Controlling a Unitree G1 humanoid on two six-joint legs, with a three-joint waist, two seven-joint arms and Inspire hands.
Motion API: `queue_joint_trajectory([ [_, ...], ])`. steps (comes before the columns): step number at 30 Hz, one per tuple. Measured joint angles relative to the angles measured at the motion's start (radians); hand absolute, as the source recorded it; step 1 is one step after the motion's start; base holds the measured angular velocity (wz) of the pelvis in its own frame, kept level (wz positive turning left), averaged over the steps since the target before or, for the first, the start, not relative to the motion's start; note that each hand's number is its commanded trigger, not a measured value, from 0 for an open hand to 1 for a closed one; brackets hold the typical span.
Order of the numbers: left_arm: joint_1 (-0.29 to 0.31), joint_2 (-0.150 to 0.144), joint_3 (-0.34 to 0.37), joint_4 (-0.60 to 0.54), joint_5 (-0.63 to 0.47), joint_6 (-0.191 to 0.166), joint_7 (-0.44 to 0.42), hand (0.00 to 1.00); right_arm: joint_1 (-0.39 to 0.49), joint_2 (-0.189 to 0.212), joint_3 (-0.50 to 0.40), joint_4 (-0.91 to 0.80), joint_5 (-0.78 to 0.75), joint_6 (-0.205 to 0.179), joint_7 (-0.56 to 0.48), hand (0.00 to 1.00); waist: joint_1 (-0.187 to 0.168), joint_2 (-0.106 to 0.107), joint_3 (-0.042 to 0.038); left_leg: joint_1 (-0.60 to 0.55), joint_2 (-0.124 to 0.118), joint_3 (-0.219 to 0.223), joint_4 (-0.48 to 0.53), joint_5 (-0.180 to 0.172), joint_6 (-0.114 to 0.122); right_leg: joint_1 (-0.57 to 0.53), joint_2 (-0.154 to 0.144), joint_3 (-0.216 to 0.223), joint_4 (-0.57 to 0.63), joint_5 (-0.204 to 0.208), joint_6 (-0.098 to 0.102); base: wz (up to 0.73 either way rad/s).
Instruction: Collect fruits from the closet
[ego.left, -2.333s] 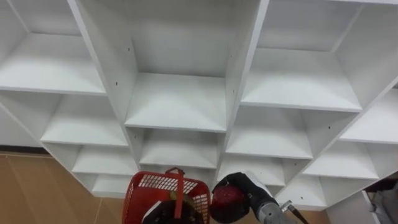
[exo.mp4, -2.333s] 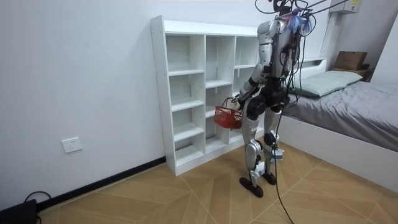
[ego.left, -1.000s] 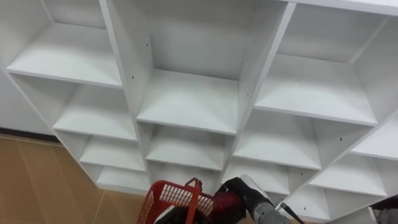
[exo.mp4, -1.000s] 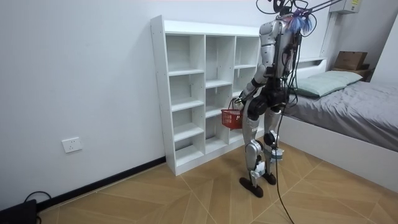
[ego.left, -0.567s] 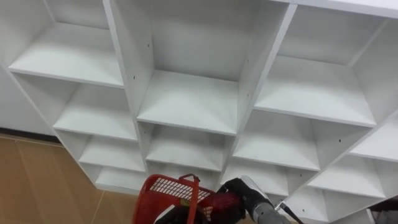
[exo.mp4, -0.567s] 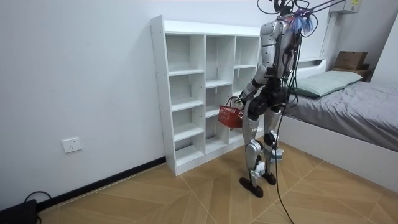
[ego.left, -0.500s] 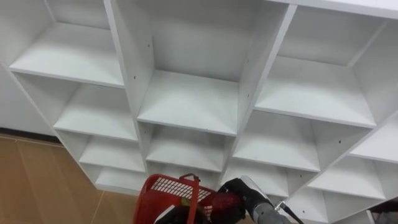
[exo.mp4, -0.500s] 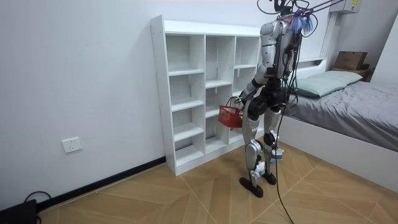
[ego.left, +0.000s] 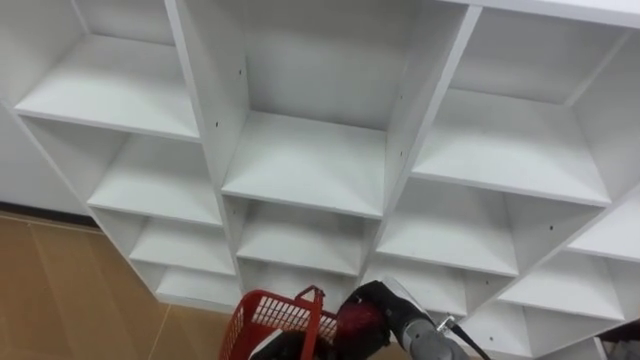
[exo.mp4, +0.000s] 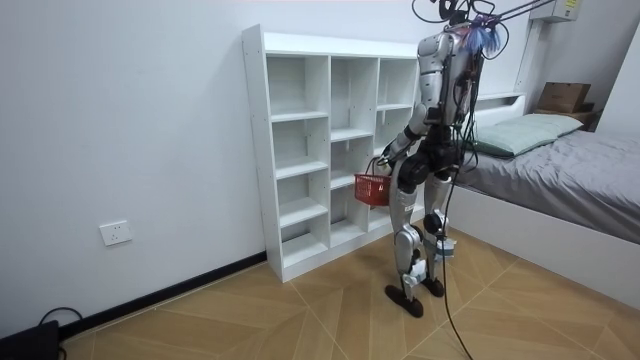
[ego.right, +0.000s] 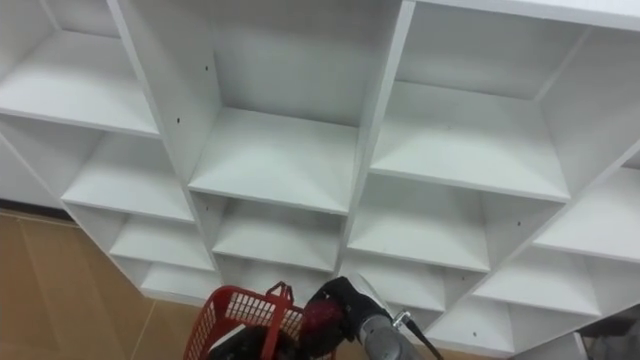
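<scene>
A red fruit (ego.left: 357, 322) sits in the right hand (ego.left: 386, 300), fingers curled round it, just beside the red basket (ego.left: 262, 312). The left hand (ego.left: 283, 347) is low by the basket's handle; I cannot tell its fingers' state. The step is likely dropping the fruit in, which means moving it over the rim. The closet (ego.left: 300, 160) shelves are bare, with no readable writing.
</scene>
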Motion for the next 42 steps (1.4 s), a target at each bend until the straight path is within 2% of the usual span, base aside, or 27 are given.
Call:
queue_joint_trajectory([
  [4, -0.002, 0.000, 0.000, 0.000, 0.000, 0.000, 0.000, 1.00, -0.004, 0.000, 0.000, -0.001, 0.000, 0.000, 0.009, 1.00, 0.015, 0.000, -0.0019, 0.000, 0.000, -0.002, 0.000, 0.000, 0.000, 0.000, 0.000, -0.002, 0.000, -0.001, 0.000, 0.00],
  [5, -0.002, 0.000, 0.000, 0.000, 0.000, 0.000, 0.000, 1.00, -0.005, 0.000, 0.001, -0.001, 0.000, 0.000, 0.009, 0.71, 0.015, 0.000, -0.0022, 0.001, 0.000, -0.002, 0.000, 0.000, 0.000, 0.000, 0.000, -0.002, 0.000, -0.001, 0.000, 0.00],
  [6, -0.002, 0.000, 0.001, 0.000, 0.000, 0.000, 0.000, 1.00, -0.005, 0.000, 0.002, -0.002, -0.004, 0.000, 0.011, 0.62, 0.016, 0.000, -0.0027, 0.001, 0.000, -0.002, 0.001, 0.000, 0.000, 0.000, -0.001, -0.002, 0.000, -0.001, 0.000, 0.00],
  [7, -0.002, 0.000, 0.001, 0.000, 0.000, 0.000, 0.000, 1.00, -0.006, 0.000, 0.004, -0.004, -0.007, 0.000, 0.012, 0.00, 0.016, 0.000, -0.0029, 0.001, -0.001, -0.003, 0.002, 0.000, 0.000, 0.000, -0.001, -0.002, 0.000, -0.001, 0.000, 0.00],
  [19, -0.001, -0.001, 0.001, -0.003, 0.021, 0.000, -0.021, 1.00, -0.017, 0.001, 0.038, -0.044, -0.022, -0.001, 0.025, 0.00, 0.018, -0.001, -0.0058, 0.001, -0.001, -0.003, 0.006, 0.000, 0.000, 0.000, -0.001, -0.003, 0.002, -0.001, 0.000, 0.00],
  [36, -0.001, -0.001, 0.007, -0.007, 0.044, 0.004, -0.024, 1.00, -0.018, 0.000, 0.038, -0.044, -0.040, -0.001, 0.047, 0.00, 0.032, -0.008, -0.0084, 0.001, -0.005, -0.005, 0.001, 0.000, 0.000, 0.000, -0.007, -0.012, 0.001, -0.004, 0.003, 0.00],
  [42, -0.001, -0.001, 0.008, -0.012, 0.065, 0.004, -0.025, 1.00, -0.018, 0.000, 0.038, -0.044, -0.040, -0.001, 0.046, 0.00, 0.035, -0.013, -0.0063, 0.001, -0.006, -0.006, 0.001, 0.000, 0.000, 0.002, -0.009, -0.014, 0.001, -0.005, 0.005, 0.00],
])
